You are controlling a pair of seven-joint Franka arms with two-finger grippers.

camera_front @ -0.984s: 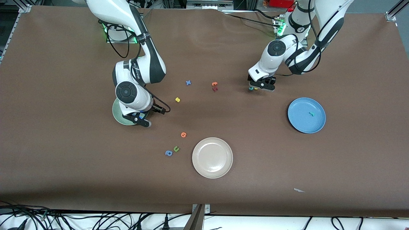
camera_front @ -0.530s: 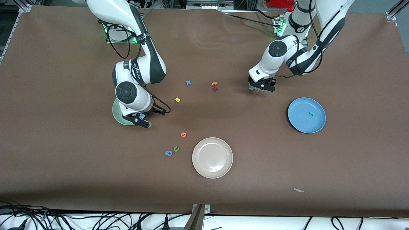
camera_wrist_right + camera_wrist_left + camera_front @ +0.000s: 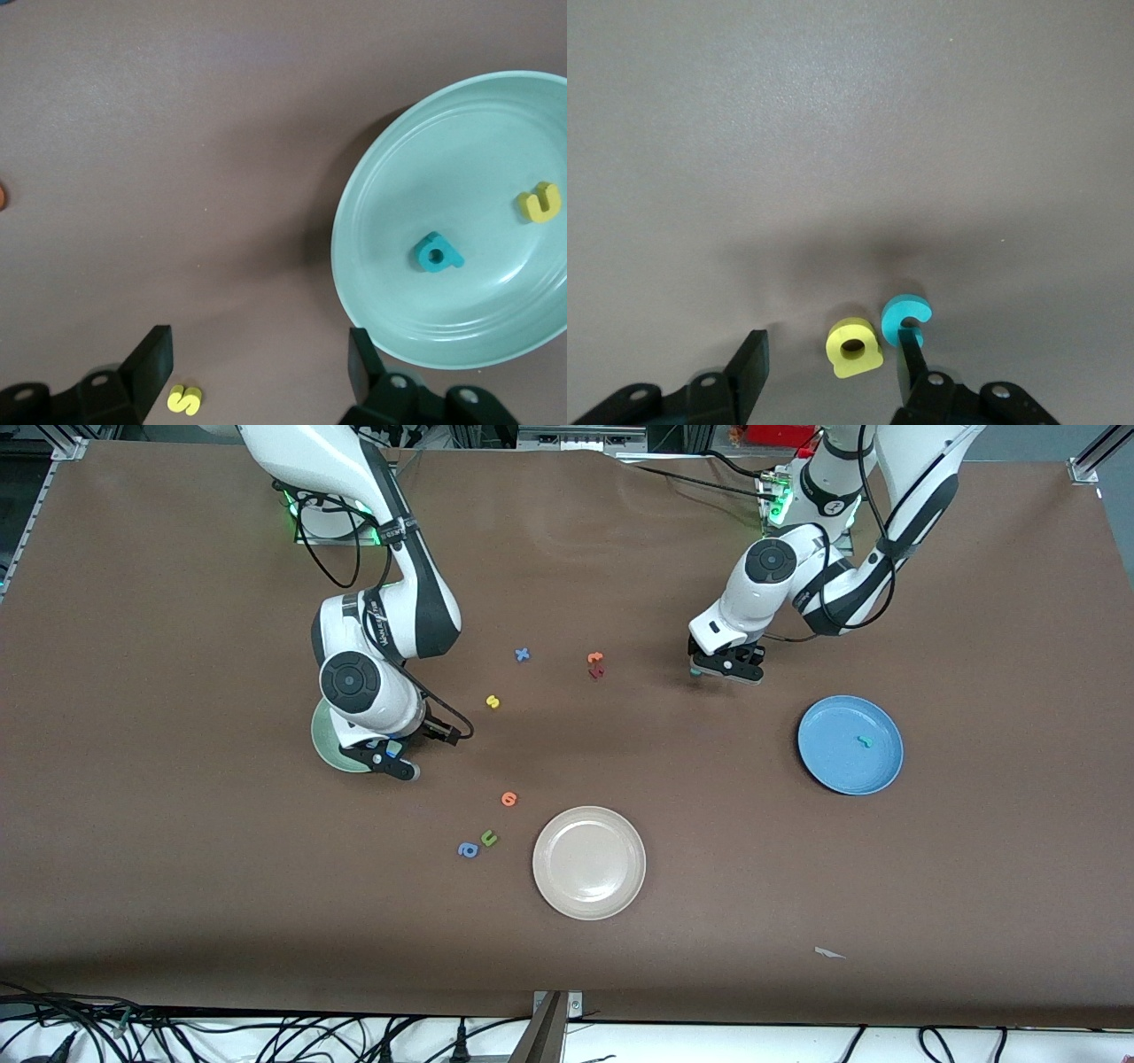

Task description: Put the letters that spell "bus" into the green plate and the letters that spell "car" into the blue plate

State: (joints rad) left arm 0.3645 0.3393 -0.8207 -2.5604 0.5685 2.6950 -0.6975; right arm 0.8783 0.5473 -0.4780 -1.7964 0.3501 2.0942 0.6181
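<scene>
The left gripper [image 3: 831, 356] is hanging low over the table with its jaws standing apart and gripping nothing. The yellow a [image 3: 855, 347] is lying between the fingers, and the teal c [image 3: 906, 319] is sitting just beside it, against one finger [image 3: 909, 352]. In the front view, the blue plate [image 3: 849, 744] is waiting at about four o'clock from this gripper, and the thin r [image 3: 864, 740] is already lying in it.

The right gripper [image 3: 383, 755] is hovering over the four o'clock edge of the green plate [image 3: 323, 737], open wide and empty. Inside the plate [image 3: 390, 168], the teal b [image 3: 436, 253] and a yellow u [image 3: 539, 202] are resting apart. The yellow s [image 3: 493, 701] is lying on the bare table at about two o'clock from the plate.

The step in hand looks to be the pickup of the a for "car". The next move is calling for a clean close on the a alone, since the c may get nudged or pinched along with it. A lift and a carry to the blue plate would follow, and the c would be fetched after that. The right arm is left with the s.

Nearer the camera, a beige plate [image 3: 589, 862] and the spare letters are sitting untouched.
</scene>
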